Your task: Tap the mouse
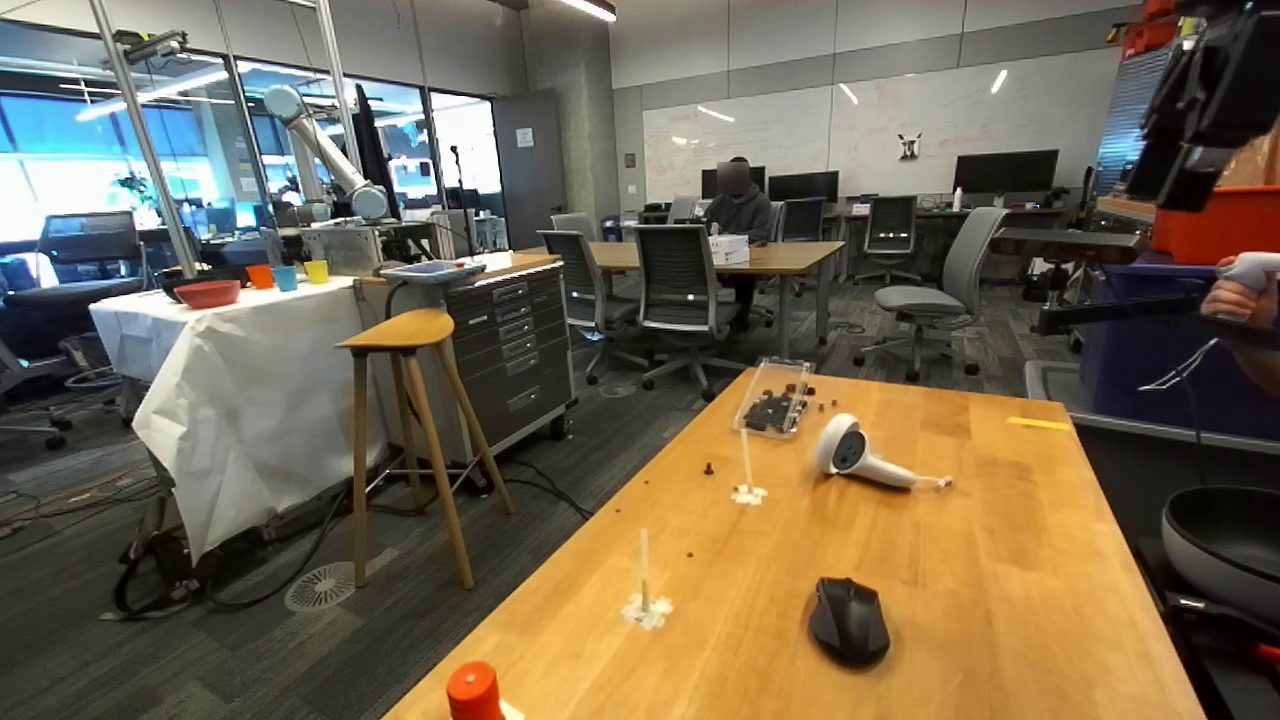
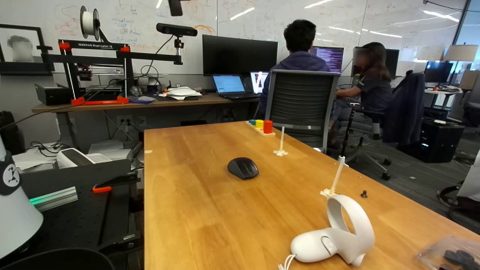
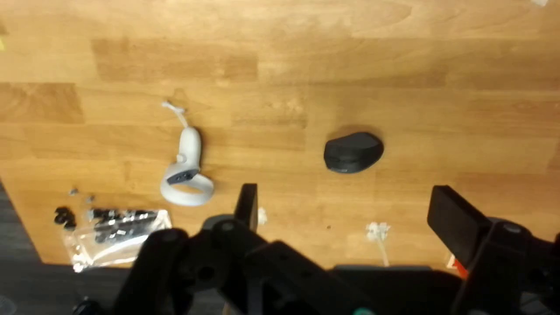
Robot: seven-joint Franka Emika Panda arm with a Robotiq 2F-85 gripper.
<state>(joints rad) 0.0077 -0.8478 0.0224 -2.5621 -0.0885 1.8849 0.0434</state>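
Note:
The mouse (image 3: pixel 353 152) is small, black and dome-shaped. It lies on the wooden table and shows in both exterior views (image 1: pixel 849 622) (image 2: pixel 243 168). My gripper (image 3: pixel 345 208) is open, with its two black fingers wide apart and nothing between them. In the wrist view the mouse lies beyond the fingertips, between their lines. In an exterior view the gripper (image 1: pixel 1180 140) is high at the upper right, well above the table and apart from the mouse.
A white controller (image 3: pixel 189 153) lies on the table near a clear bag of black parts (image 3: pixel 127 238). Two thin upright sticks (image 1: pixel 645 575) (image 1: pixel 747 465) stand on white bases. A toy with coloured rings (image 2: pixel 267 126) sits by the table's edge.

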